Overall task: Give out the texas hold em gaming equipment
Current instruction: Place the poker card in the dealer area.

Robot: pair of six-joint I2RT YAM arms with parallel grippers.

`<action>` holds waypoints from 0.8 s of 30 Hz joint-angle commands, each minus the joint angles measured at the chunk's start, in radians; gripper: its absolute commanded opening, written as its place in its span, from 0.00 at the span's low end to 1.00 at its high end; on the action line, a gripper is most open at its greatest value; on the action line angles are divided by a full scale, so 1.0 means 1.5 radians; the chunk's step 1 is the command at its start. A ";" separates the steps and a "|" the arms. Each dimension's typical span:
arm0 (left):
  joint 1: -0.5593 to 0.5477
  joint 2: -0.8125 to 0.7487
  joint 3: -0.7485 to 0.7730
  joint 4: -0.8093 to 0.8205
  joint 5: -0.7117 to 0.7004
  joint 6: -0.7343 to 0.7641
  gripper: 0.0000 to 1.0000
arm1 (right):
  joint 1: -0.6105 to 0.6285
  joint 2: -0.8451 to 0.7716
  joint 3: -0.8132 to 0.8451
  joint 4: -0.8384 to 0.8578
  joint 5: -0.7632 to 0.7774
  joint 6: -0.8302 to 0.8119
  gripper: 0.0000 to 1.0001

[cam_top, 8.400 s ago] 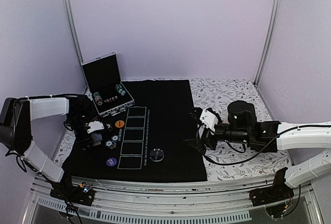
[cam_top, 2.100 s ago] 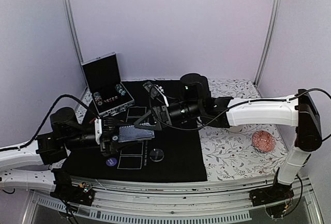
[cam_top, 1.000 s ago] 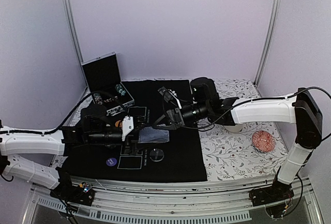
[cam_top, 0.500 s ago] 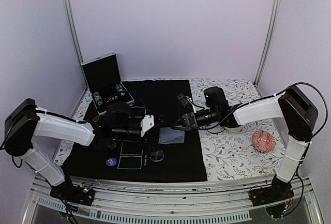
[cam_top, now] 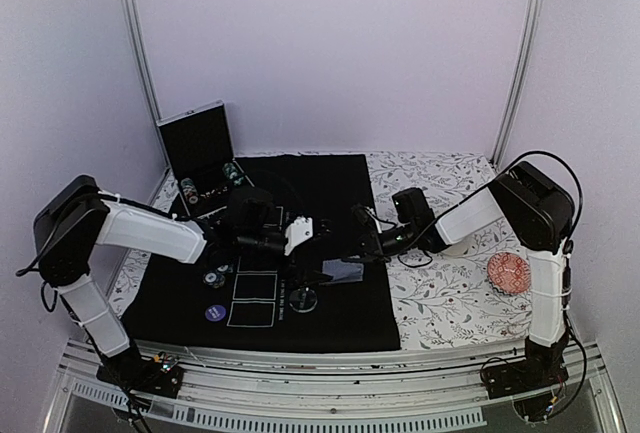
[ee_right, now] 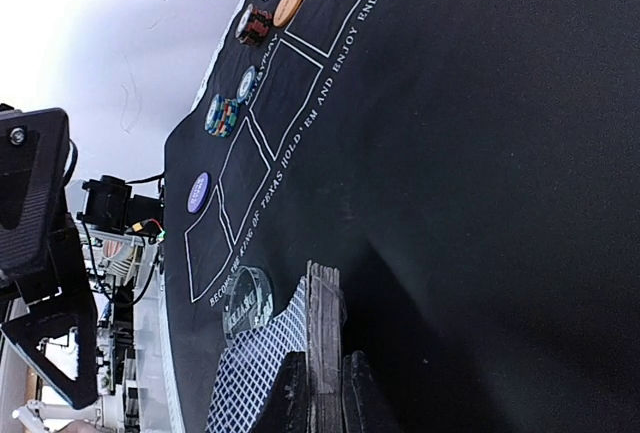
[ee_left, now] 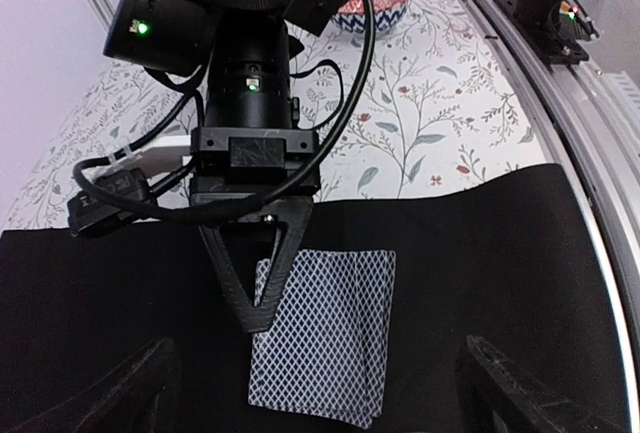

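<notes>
A stack of playing cards (ee_left: 325,338) with grey-blue lattice backs is low over the black mat (cam_top: 330,188), slightly fanned. My right gripper (ee_right: 322,393) is shut on one edge of the cards (ee_right: 322,323); its black fingers (ee_left: 255,283) meet in a V. My left gripper (ee_left: 320,398) faces it, open wide, its fingers on either side of the cards and clear of them. From above, the cards (cam_top: 343,271) lie just right of the printed boxes, between the left gripper (cam_top: 318,243) and the right gripper (cam_top: 353,253). I cannot tell whether the cards touch the mat.
A clear disc (cam_top: 304,300) lies beside the cards, a purple disc (cam_top: 214,312) at the mat's front left. Striped chips (ee_right: 222,115) and an orange disc (ee_right: 290,3) sit along the printed boxes. An open case (cam_top: 205,168) stands at the back left. A reddish dish (cam_top: 509,273) is at the right.
My left gripper has opened and let go of the cards. The right gripper has carried them rightwards over the mat, and the left arm has stretched after them.
</notes>
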 commanded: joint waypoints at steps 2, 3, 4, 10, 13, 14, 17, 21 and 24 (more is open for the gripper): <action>0.008 0.067 0.068 -0.104 0.003 0.047 0.98 | -0.010 0.024 0.023 0.003 -0.003 -0.020 0.17; 0.008 0.075 0.082 -0.113 0.005 0.048 0.98 | -0.011 0.024 0.024 -0.003 0.002 -0.021 0.22; 0.009 0.087 0.094 -0.125 0.007 0.051 0.98 | -0.012 0.024 0.025 -0.008 0.007 -0.022 0.25; 0.007 0.141 0.139 -0.165 0.010 0.067 0.98 | -0.015 0.028 0.030 -0.023 0.016 -0.026 0.32; 0.007 0.156 0.153 -0.178 0.012 0.070 0.98 | -0.018 0.027 0.031 -0.028 0.018 -0.026 0.38; 0.007 0.160 0.155 -0.178 0.011 0.071 0.98 | -0.018 0.025 0.032 -0.029 0.019 -0.026 0.39; 0.005 0.166 0.159 -0.178 0.009 0.077 0.98 | -0.018 0.019 0.036 -0.036 0.022 -0.027 0.45; 0.001 0.175 0.175 -0.185 -0.006 0.079 0.98 | -0.018 0.005 0.043 -0.053 0.039 -0.033 0.53; 0.000 0.209 0.190 -0.199 -0.009 0.085 0.98 | -0.018 -0.013 0.043 -0.065 0.053 -0.039 0.59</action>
